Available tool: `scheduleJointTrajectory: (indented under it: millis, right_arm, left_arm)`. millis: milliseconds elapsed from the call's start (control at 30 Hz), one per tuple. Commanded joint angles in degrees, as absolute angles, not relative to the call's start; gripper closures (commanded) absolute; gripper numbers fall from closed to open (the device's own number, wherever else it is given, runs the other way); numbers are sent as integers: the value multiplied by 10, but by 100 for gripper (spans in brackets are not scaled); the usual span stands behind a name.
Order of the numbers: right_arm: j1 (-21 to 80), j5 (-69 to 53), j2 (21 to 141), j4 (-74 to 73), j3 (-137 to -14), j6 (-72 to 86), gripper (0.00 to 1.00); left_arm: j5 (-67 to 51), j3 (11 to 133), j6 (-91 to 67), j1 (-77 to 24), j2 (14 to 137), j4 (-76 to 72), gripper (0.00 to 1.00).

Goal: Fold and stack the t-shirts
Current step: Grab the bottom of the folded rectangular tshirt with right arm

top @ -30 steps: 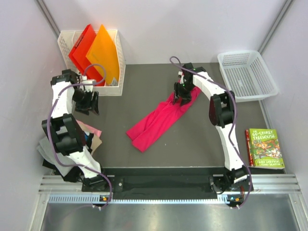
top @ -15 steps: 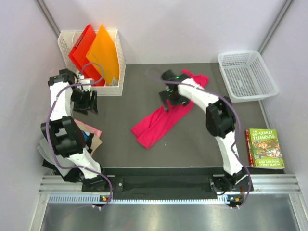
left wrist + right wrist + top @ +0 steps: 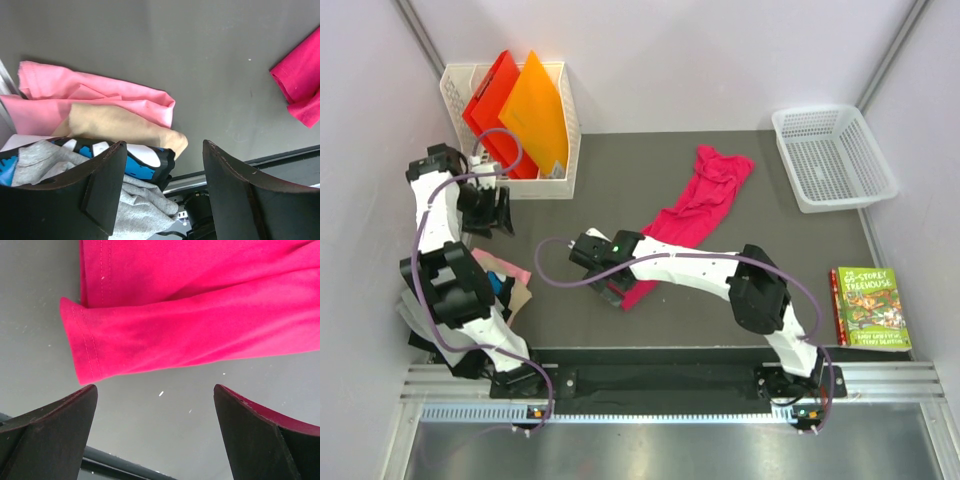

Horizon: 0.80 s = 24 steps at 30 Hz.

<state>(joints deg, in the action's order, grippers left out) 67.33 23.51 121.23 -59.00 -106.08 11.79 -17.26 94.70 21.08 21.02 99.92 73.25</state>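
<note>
Near the left edge, a loose heap of smaller t-shirts lies below the left gripper [image 3: 164, 145], whose jaws stand apart with nothing between them. A grey shirt [image 3: 142, 212] and a blue shirt [image 3: 137, 161] show partly behind its fingers; a tan shirt [image 3: 120, 127] and a pale pink shirt [image 3: 100, 95] lie just beyond. The right gripper [image 3: 155, 390] hangs low over the dark tabletop [image 3: 165, 440], jaws spread wide and empty. Just ahead of its fingertips lies the stitched hem corner of the magenta t-shirt [image 3: 200, 315], touching neither finger. From that corner the shirt stretches away from the gripper as a long rumpled band; it ends in a bunched mass well beyond, toward the white basket [image 3: 835, 155]. The cloth looks light and limp, likely to sag and drag when lifted; a pinch should hold, though it may catch only one layer. The doubled hem corner nearest the right gripper seems the soundest place to take hold; a second hold along the same edge would help keep the fold square.
</note>
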Motion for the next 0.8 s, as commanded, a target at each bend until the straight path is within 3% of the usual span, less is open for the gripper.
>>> scheduleJointTrajectory:
  millis: [0,200,767]
  right_arm:
    - [678,227,1228,-558,-1091,119,1]
    - [679,178,1278,-555,-1147,123,10]
    - [664,118,1353,-536,-1172,148,13]
  left_arm:
    - [-178,969,223,221,1006,731,33]
    - [-177,965,239,232,1007,728,32]
    - [-181,983,256,242,1030,740,32]
